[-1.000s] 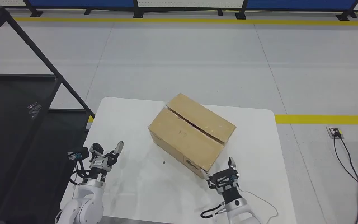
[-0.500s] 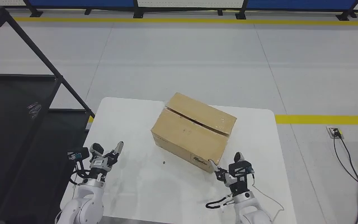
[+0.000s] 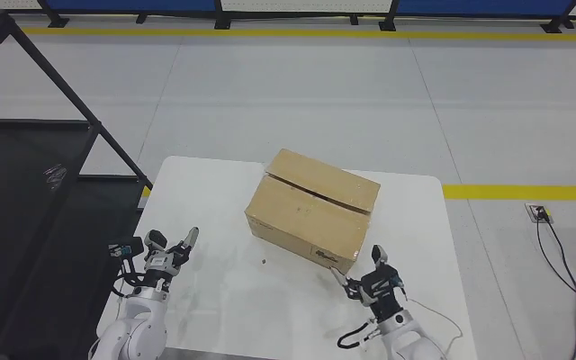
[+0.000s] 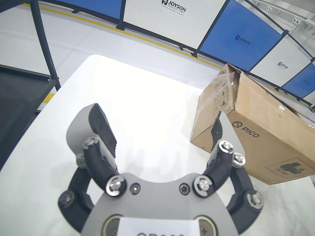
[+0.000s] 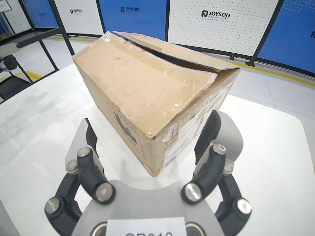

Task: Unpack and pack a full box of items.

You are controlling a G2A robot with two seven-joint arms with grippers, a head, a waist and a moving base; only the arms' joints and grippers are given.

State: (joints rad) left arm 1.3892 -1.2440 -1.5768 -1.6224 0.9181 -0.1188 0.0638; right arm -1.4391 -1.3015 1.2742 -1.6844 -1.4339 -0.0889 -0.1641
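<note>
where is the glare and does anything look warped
Left wrist view: the white table is washed out by glare, and the barrier panels curve, a lens effect. Right wrist view: clear tape on the box glints. Top view: even light, no hot spot.

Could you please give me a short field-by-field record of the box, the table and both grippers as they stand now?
Box: cardboard box, standing on the table, top flaps folded down with a gap between them
Surface: white table
Left gripper: jaws open, holding nothing, over the table, apart from the box
Right gripper: jaws open, holding nothing, close to the box's near corner
Task state: box not yet opened
</note>
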